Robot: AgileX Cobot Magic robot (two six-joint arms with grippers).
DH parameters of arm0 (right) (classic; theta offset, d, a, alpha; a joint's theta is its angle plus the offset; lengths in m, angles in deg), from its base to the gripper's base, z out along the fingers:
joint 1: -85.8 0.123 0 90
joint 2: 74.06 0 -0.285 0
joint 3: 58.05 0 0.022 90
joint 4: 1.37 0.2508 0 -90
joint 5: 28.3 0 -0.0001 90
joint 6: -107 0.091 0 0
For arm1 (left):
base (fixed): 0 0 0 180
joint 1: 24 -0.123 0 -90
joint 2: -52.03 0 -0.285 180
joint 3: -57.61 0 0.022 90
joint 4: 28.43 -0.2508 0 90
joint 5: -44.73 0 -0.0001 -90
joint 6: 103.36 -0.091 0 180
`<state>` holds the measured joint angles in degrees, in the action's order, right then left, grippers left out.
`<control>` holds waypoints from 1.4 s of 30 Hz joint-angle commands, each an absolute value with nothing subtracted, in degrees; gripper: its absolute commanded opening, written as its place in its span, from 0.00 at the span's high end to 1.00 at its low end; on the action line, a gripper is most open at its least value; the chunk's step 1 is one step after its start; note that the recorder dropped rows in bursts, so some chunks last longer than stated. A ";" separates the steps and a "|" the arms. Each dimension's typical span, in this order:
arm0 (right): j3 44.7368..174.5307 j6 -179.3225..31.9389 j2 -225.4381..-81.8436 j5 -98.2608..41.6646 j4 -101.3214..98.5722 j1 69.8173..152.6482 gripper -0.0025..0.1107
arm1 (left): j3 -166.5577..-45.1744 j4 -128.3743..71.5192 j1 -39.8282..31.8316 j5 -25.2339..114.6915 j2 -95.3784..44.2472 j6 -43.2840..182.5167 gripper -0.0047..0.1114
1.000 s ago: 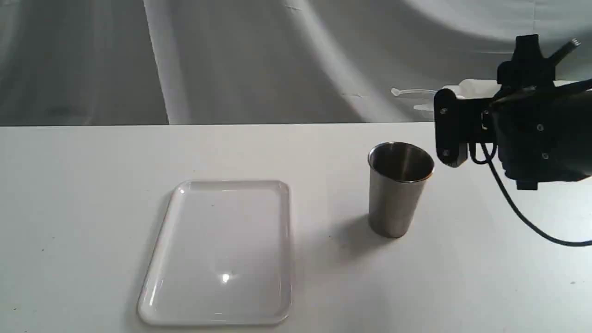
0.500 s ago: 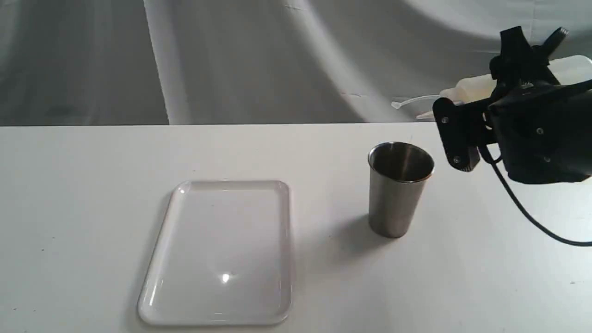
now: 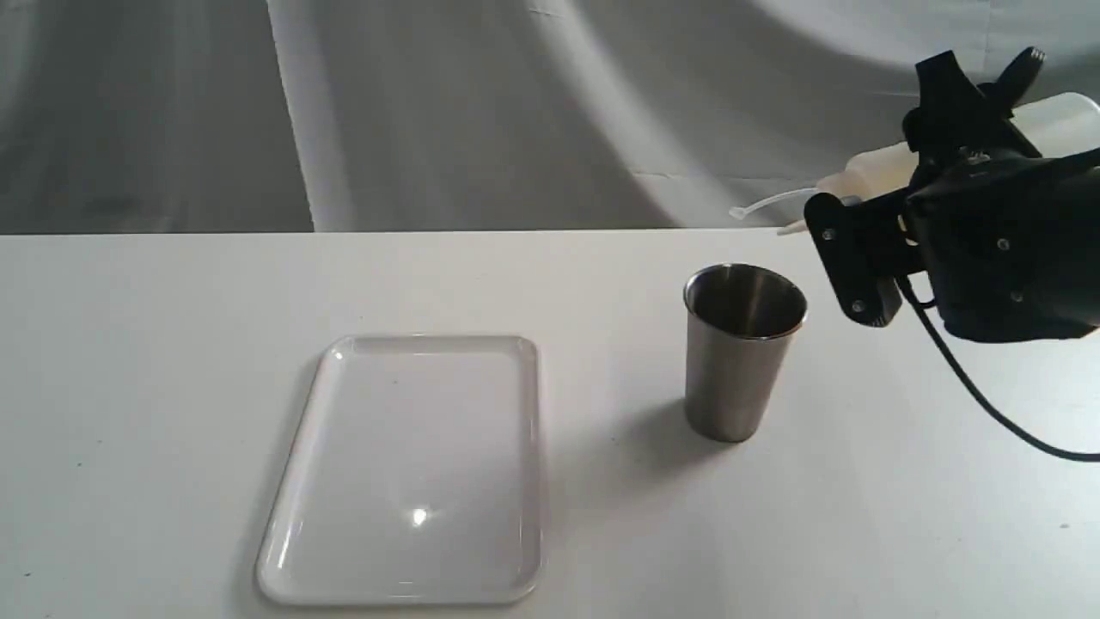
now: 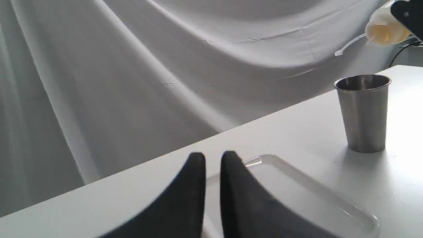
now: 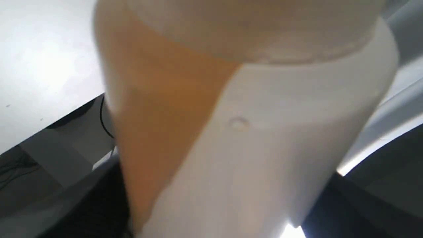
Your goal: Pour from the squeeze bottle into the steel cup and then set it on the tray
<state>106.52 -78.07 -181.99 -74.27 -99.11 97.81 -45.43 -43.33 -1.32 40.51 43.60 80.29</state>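
Observation:
My right gripper (image 3: pixel 894 185) is shut on the squeeze bottle (image 3: pixel 872 163), holding it in the air above and to the right of the steel cup (image 3: pixel 743 361). The bottle lies tilted, base raised to the right, nozzle and cap strap pointing down-left towards the cup's rim. Amber liquid fills one side of the squeeze bottle (image 5: pixel 158 115). No stream shows. The cup stands upright on the table. The white tray (image 3: pixel 412 344) lies empty to the cup's left. My left gripper (image 4: pixel 213 158) hovers shut near the tray (image 4: pixel 330 198), with the cup (image 4: pixel 363 115) and bottle (image 4: pixel 383 29) beyond.
A white table (image 3: pixel 129 344) carries everything, backed by a grey draped cloth (image 3: pixel 430 112). A black cable (image 3: pixel 971 395) hangs from the right arm over the table's right side.
The right gripper has rotated, lifting the bottle's base and dipping its nozzle towards the cup. The cup and tray have not moved.

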 commanded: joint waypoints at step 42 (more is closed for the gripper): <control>107.54 -86.12 -181.38 -75.05 -101.32 97.79 0.67 | -45.17 -43.20 -1.44 40.85 43.43 80.47 0.89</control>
